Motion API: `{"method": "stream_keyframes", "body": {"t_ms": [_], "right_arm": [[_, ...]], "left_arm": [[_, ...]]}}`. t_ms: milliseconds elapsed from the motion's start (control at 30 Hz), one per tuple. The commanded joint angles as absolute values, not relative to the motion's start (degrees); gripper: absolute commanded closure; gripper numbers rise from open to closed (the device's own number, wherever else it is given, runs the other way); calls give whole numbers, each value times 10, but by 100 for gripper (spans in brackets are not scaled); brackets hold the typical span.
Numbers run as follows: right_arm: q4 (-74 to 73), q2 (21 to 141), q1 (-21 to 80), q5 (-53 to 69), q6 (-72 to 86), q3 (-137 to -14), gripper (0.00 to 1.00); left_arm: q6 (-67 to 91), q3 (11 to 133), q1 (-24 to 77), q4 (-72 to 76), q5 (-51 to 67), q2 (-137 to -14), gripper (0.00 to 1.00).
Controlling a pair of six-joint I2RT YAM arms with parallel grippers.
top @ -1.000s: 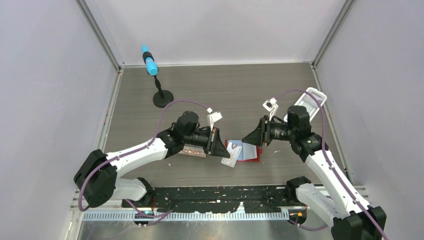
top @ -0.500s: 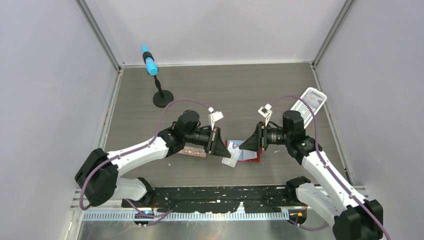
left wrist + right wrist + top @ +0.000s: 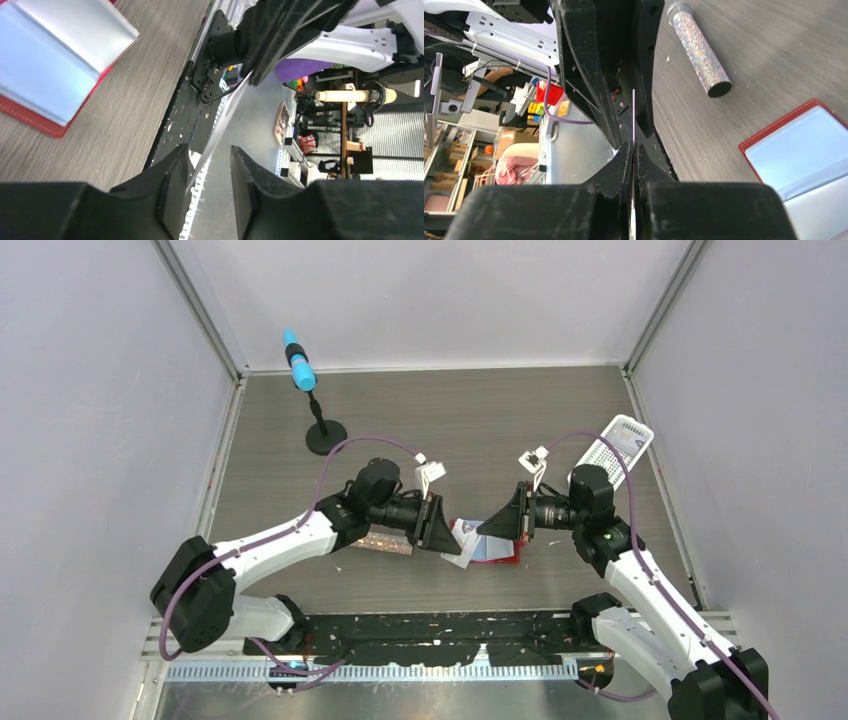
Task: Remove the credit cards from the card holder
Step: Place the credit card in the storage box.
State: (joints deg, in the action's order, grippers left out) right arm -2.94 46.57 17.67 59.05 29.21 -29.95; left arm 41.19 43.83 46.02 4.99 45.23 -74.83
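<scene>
The red card holder (image 3: 499, 554) lies open on the table, its light blue pockets (image 3: 45, 75) facing up. Just above its left end a pale credit card (image 3: 461, 541) hangs between both grippers. In the right wrist view the card (image 3: 633, 112) is a thin edge-on line, and my right gripper (image 3: 634, 147) is shut on it. My left gripper (image 3: 210, 150) is open: the card (image 3: 222, 122) passes between its jaws, leaning on one finger (image 3: 172, 170) and apart from the other. Whether more cards sit in the pockets I cannot tell.
A glittery tube (image 3: 699, 47) lies on the table under the left arm (image 3: 388, 542). A white perforated basket (image 3: 618, 445) stands at the right edge. A blue cylinder on a black stand (image 3: 300, 368) is at the back left.
The right gripper moved left to the card and shut on it. The left gripper's jaws, shut on the card before, have parted.
</scene>
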Motion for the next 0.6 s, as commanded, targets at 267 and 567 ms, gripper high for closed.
{"method": "stream_keyframes", "body": {"t_ms": [267,567], "right_arm": [[-4,452,172,454,304,-360,95],[-35,500,98,273,267,-431,95]], "left_arm": [[272,535,461,-216,270,-673,2],[213,645,462,-443,79,-643,0]]}}
